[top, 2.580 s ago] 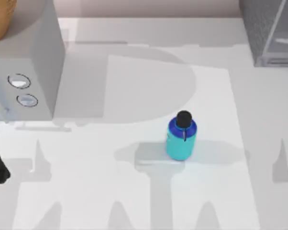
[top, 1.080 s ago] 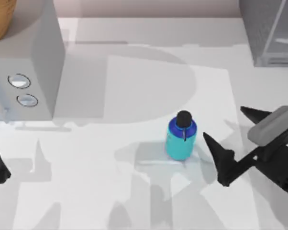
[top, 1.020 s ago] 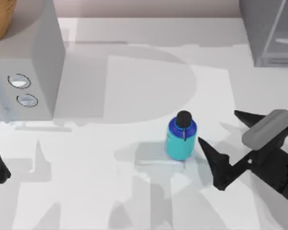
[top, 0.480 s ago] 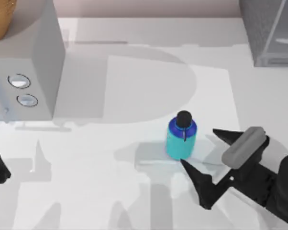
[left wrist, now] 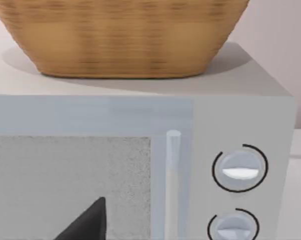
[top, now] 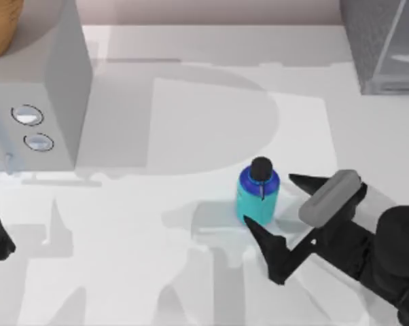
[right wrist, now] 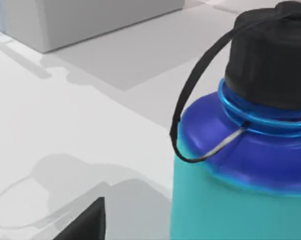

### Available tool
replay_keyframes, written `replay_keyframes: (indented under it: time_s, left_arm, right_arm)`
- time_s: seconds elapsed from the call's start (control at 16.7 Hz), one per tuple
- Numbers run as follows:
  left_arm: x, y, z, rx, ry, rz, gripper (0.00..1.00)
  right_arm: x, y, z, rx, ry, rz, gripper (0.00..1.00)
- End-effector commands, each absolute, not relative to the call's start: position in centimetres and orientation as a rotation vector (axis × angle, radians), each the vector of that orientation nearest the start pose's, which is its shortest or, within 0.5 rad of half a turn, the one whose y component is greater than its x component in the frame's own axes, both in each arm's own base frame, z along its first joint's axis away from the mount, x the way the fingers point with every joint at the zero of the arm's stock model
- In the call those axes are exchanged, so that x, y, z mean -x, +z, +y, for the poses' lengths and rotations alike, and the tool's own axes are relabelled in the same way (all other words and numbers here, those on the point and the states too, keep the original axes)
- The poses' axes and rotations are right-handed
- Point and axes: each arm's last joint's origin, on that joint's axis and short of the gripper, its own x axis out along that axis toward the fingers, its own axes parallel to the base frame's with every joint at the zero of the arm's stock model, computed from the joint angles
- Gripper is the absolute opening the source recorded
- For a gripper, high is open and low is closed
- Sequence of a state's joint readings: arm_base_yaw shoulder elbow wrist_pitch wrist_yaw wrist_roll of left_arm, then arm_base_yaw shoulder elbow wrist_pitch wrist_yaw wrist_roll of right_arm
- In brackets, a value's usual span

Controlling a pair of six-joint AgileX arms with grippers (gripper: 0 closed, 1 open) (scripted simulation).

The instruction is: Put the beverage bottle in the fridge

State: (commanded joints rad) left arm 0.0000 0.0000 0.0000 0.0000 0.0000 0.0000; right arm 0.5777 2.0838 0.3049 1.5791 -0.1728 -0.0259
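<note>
At the worktop's point(top: 191, 285) left edge the left arm is parked, its hand point(left wrist: 85, 222) facing the microwave point(top: 38, 102) that carries a wicker basket point(left wrist: 120, 35); whether that hand is spread cannot be told. The beverage bottle point(top: 257, 197) stands upright near the middle of the worktop. The right hand point(top: 278, 209) is spread wide, one fingertip just behind the bottle's right side and the other at its front base, neither clearly touching. The fridge point(top: 381, 41) sits at the far right corner, well apart. The step in hand looks like the reach to grasp; next the fingers likely need to slide around the turquoise body and press together before lifting
</note>
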Motion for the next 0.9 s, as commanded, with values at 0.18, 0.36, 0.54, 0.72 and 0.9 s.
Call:
replay_keyframes:
  time_s: [0.18,0.36,0.54,0.72,0.9]
  left_arm:
    - [-10.6,16.0,-0.1,0.0,0.0,0.0,1.0]
    - [-10.6,16.0,-0.1,0.0,0.0,0.0,1.0]
    - [-10.6,16.0,-0.1,0.0,0.0,0.0,1.0]
    - [-10.6,16.0,-0.1,0.0,0.0,0.0,1.0]
    - [-10.6,16.0,-0.1,0.0,0.0,0.0,1.0]
  right_arm:
    - [-22.9,5.3,16.3,0.079,0.773,0.188,1.0]
    - [-23.9,5.0,17.3,0.079,0.773,0.188,1.0]
    - [-23.9,5.0,17.3,0.079,0.773,0.188,1.0]
    - [-23.9,5.0,17.3,0.079,0.773,0.188,0.85]
    - [-23.9,5.0,17.3,0.079,0.773,0.188,0.63]
